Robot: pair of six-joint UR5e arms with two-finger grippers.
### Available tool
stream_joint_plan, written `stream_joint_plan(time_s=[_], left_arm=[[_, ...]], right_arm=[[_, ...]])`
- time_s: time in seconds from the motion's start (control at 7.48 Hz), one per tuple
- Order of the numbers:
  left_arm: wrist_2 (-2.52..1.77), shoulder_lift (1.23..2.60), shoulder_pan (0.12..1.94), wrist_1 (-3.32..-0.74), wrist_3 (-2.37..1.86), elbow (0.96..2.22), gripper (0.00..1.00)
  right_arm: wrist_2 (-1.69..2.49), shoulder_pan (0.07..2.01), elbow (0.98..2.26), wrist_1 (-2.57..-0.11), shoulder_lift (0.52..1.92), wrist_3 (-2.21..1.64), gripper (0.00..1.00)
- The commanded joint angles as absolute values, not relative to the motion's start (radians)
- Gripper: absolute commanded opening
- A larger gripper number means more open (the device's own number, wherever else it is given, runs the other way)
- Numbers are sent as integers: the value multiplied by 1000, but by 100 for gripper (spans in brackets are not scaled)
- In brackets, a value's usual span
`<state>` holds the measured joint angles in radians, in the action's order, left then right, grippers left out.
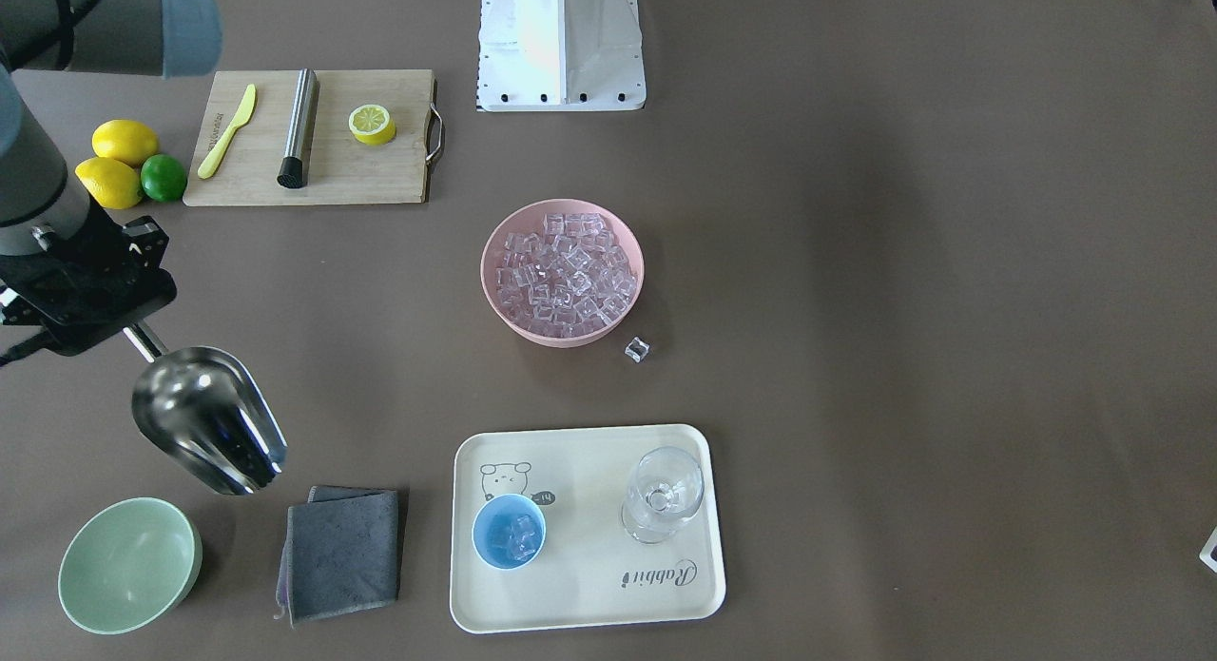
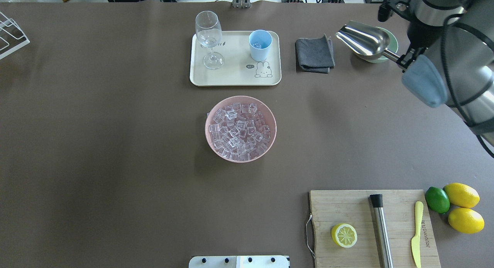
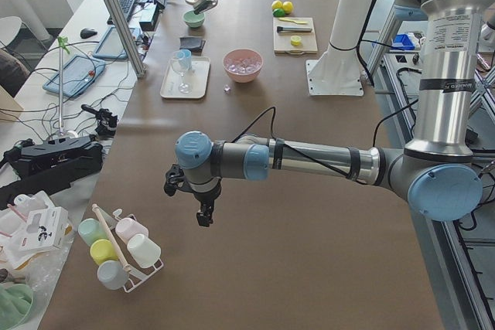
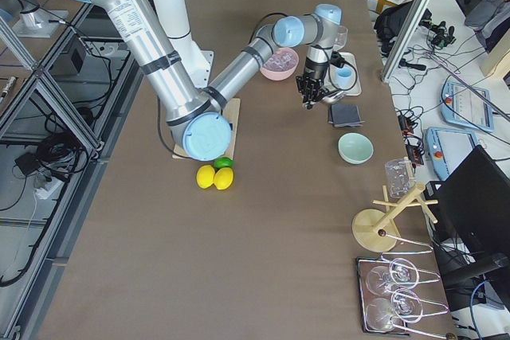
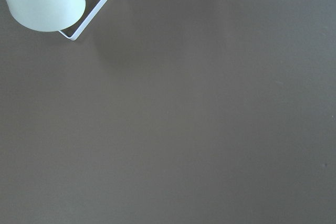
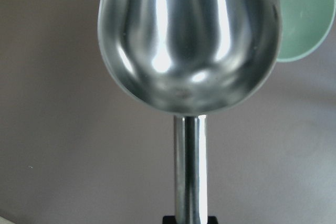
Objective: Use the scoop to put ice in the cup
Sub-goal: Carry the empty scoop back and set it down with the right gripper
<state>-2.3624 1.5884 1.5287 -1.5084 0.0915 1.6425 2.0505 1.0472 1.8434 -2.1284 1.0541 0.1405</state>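
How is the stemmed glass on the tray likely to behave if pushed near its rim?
It would probably tip rather than slide: the glass stands tall on a thin stem over a small foot. Clear and thin-walled, it looks fragile; a fall onto the tray might crack it. Once down, its round bowl would likely roll.

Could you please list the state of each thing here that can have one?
Shiny silver metal scoop: empty, held by its handle.
Right pincer: shut on the scoop.
Left pincer: empty.
Small light-blue cup: upright, a few ice cubes inside.
Pink bowl: heaped with ice.
One clear ice cube: loose on the table.
Clear stemmed glass: upright, seems empty.
Pale green bowl: empty.
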Motion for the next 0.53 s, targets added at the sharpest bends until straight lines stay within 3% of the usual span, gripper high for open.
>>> stream_joint_plan(time_s=[0.0,0.13,0.4], left_arm=[[-2362,1589,1525,-1509,90,1635,99],[-2364,1589,1525,-1509,91,1637,99],[-2364,1594,1525,-1509,91,1635,99]], right_arm=[[2236,1164,1977,-2043,1354,-190,0],[2241,1190,2008,-2019,1443,-231,0],[2292,1261,1950,-1625,1683,-302,0]])
